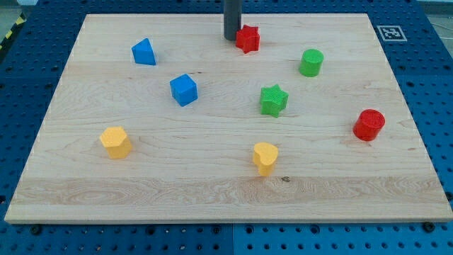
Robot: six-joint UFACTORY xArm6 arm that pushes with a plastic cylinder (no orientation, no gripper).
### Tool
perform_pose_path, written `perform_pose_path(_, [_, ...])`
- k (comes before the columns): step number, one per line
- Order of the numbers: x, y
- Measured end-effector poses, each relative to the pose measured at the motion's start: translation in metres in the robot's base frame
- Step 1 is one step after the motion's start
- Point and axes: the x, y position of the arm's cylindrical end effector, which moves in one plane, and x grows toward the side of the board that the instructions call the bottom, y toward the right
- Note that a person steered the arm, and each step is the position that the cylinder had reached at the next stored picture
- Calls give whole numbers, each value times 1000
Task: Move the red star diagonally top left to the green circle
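Observation:
The red star [248, 38] lies near the view's top, a little right of centre. The green circle [311, 62] stands to its lower right, apart from it. My tip [231, 37] is at the star's left side, touching or nearly touching it. The rod rises out of the view's top.
A green star [273, 100] lies at centre right and a red circle [369, 125] at the right. A blue block [144, 52] and a blue cube [183, 89] lie at the upper left. A yellow block [115, 142] and a yellow heart [265, 157] lie lower down.

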Motion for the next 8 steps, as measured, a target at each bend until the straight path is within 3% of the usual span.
perform_pose_path(8, [15,21])
